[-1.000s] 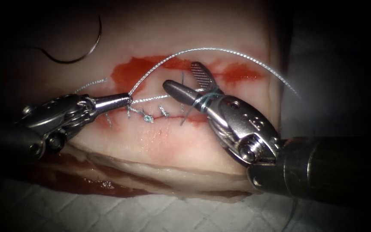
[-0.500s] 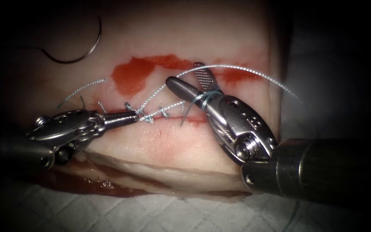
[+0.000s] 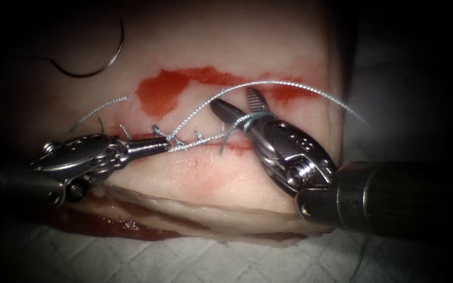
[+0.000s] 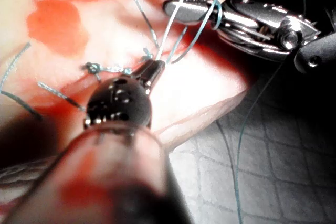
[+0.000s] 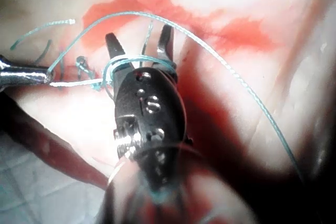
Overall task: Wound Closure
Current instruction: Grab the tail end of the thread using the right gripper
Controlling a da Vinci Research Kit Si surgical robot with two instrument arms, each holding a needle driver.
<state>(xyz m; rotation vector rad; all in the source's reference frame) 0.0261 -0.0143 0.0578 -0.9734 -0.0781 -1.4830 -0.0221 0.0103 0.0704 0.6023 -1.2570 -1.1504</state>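
Observation:
The tissue [image 3: 195, 173] has a horizontal cut [image 3: 205, 140] crossed by several stitches. My left tool [image 3: 166, 144] comes in from the left, jaws shut on the thread [image 3: 284, 86] just at the cut line. From there the thread arcs up and away to the right. My right tool [image 3: 233, 100] hovers over the cut's right part, jaws open and empty, with a loop of thread [image 3: 251, 118] wound around them. The curved needle [image 3: 98, 64] lies free on the tissue at the far upper left. The right wrist view shows the open jaws [image 5: 139, 39] and loop [image 5: 137, 58]; the left wrist view shows the left tool [image 4: 153, 68].
Red fluid [image 3: 158, 91] pools on the tissue above the cut. Cut ends of thread [image 3: 103, 106] stick up on the left. A short loose thread end [image 3: 225, 144] hangs by the right tool. White cloth [image 3: 184, 262] lies in front of the tissue.
My left tool moved down and right to the cut line with the thread, lowering the arc. The right tool's jaws turned and narrowed, with the loop staying around them.

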